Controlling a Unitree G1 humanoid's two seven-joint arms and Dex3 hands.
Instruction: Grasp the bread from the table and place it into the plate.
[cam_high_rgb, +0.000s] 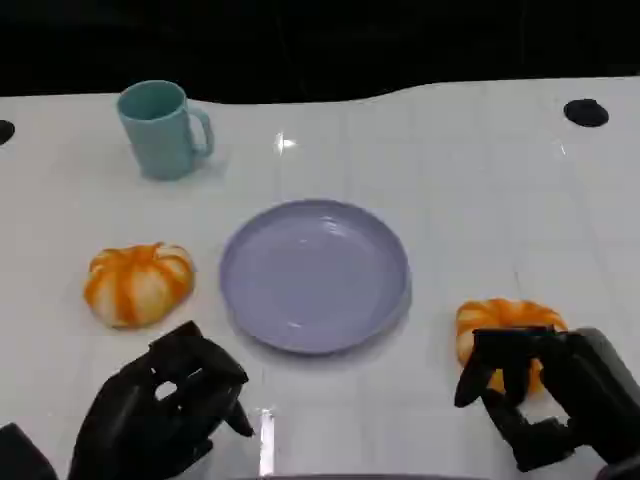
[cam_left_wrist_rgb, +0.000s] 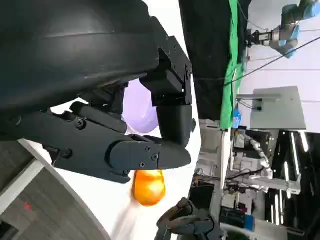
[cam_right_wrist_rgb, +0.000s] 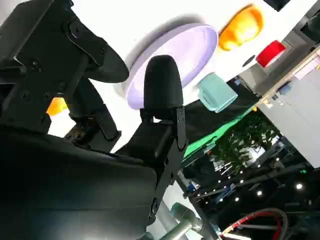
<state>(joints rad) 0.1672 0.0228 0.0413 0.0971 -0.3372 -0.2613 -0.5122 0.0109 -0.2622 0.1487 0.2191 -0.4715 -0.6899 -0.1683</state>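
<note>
My right robot hand (cam_high_rgb: 545, 395) sits at the near right of the white glossy worktop (cam_high_rgb: 480, 190), its black fingers (cam_high_rgb: 500, 360) curled over the near side of the round orange-and-white striped bread roll (cam_high_rgb: 500, 325); they are held above and in front of it, not touching its crust, and the roll rests on the worktop, not lifted. My left robot hand (cam_high_rgb: 165, 405) is low at the near left, fingers loosely curled in with nothing in them. Just beyond and to the left of the bread by my right robot hand lies the shallow round lilac plastic plate (cam_high_rgb: 315, 275), bare inside and close beside the roll without touching it. A second pumpkin-shaped orange-and-white bread roll (cam_high_rgb: 138, 283) rests to the plate's left, apart from both the plate and my left robot hand. Farther back on the left stands a pale teal ceramic mug (cam_high_rgb: 160, 128), upright, its handle to the right. I judge the roll to be light and probably soft, with a smooth domed top that could slip, so I would take it across its widest part, fingers on opposite flanks, squeezing gently rather than crushing.
</note>
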